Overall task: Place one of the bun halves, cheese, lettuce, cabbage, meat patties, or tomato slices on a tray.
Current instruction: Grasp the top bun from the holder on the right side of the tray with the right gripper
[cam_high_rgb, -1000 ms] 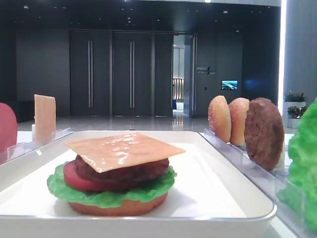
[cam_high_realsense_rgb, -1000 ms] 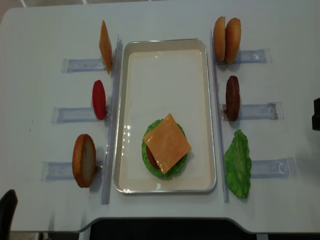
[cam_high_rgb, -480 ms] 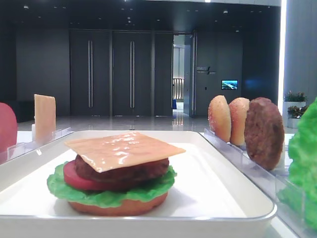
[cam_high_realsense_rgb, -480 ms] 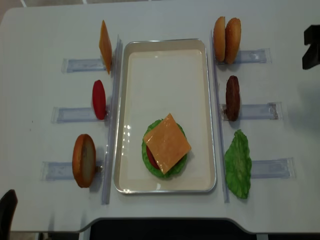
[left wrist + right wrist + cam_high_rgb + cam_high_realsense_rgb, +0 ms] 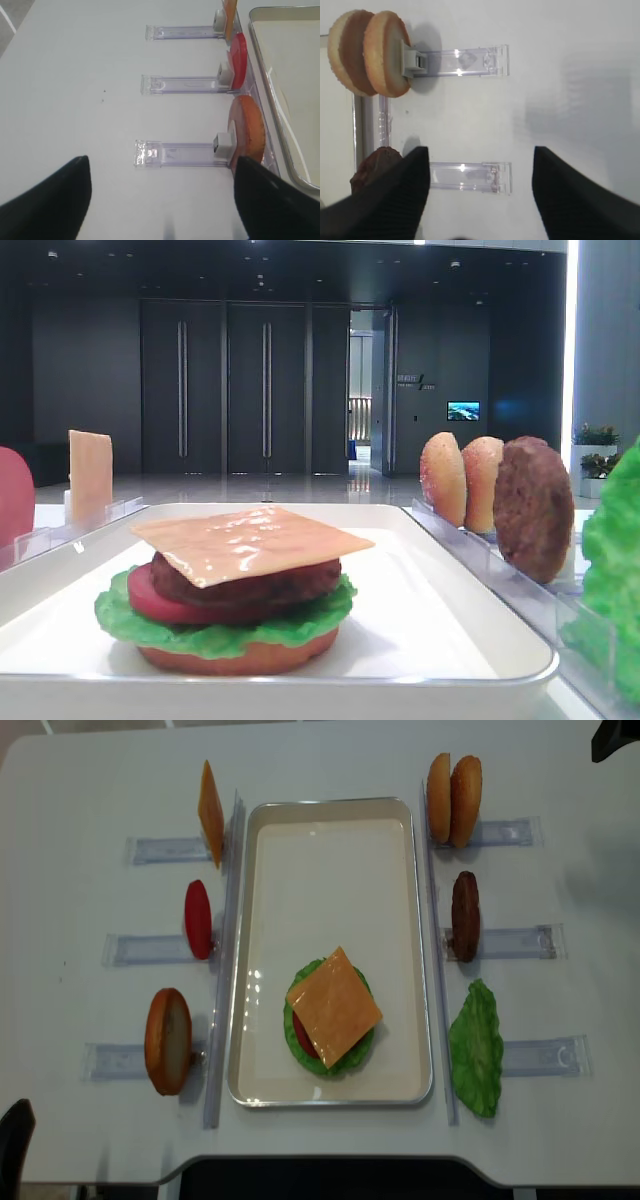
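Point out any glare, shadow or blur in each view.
Low front view: glare streaks on the cheese. Overhead view: ceiling-light reflections on the tray floor. Right wrist view: soft shadow on the table; gripper fingers dark and unfocused. Left wrist view: gripper fingers blurred.

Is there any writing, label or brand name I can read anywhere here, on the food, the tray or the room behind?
Wall sign by the doorway at the back of the room: there is lettering, but it is too small and blurred to read.
Small lit screen on the back wall: only a bluish picture shows, no legible text.
Tray, food pieces and clear racks: no writing visible.
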